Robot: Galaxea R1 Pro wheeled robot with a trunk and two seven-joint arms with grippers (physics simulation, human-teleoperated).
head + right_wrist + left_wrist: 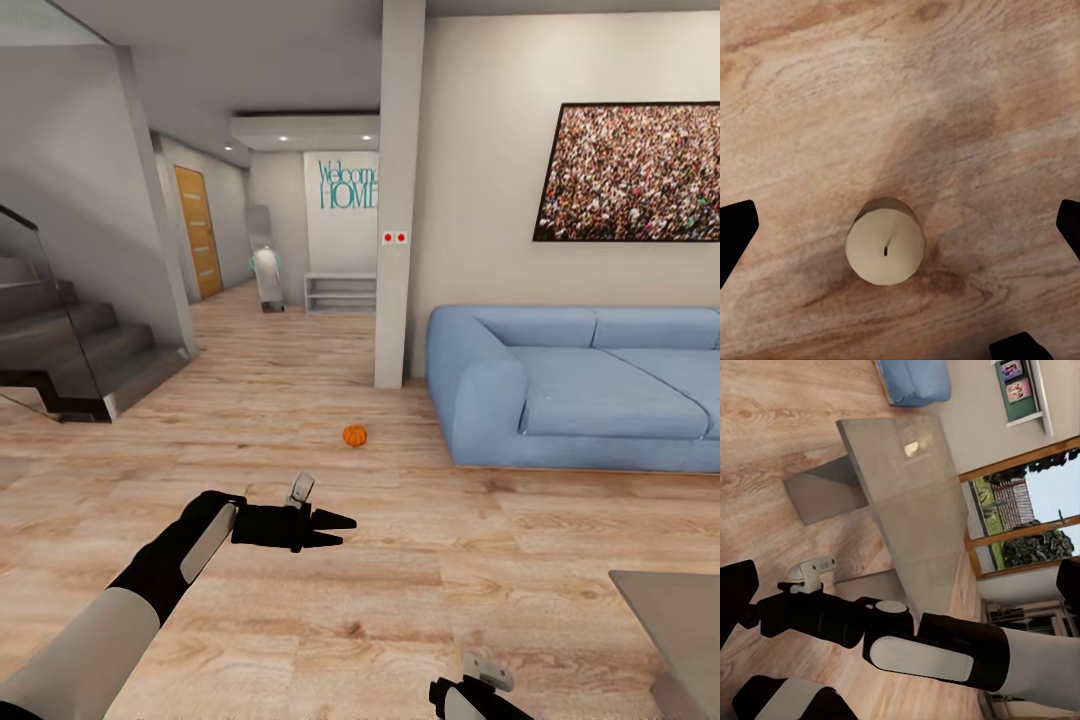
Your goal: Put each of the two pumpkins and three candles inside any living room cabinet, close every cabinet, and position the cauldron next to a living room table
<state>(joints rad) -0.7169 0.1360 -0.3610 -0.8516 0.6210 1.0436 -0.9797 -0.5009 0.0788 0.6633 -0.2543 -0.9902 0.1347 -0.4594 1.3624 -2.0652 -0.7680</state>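
Observation:
One orange pumpkin [355,435] lies on the wooden floor in front of the pillar, left of the sofa. My left gripper [345,531] hangs open above the floor, a little nearer than the pumpkin and apart from it. A cream candle [886,250] with a dark wick stands upright on the floor. My right gripper [904,225] is directly over it, open, with both fingers wide of the candle. The glass-topped coffee table [907,487] stands beside my right arm [945,649]; its corner [670,610] shows at the lower right. The cabinet and cauldron are out of view.
A blue sofa [590,390] stands against the right wall under a large picture. A white pillar [398,200] rises behind the pumpkin. Stairs with a glass rail [70,350] are on the left. A hallway with a white shelf unit [340,292] opens behind.

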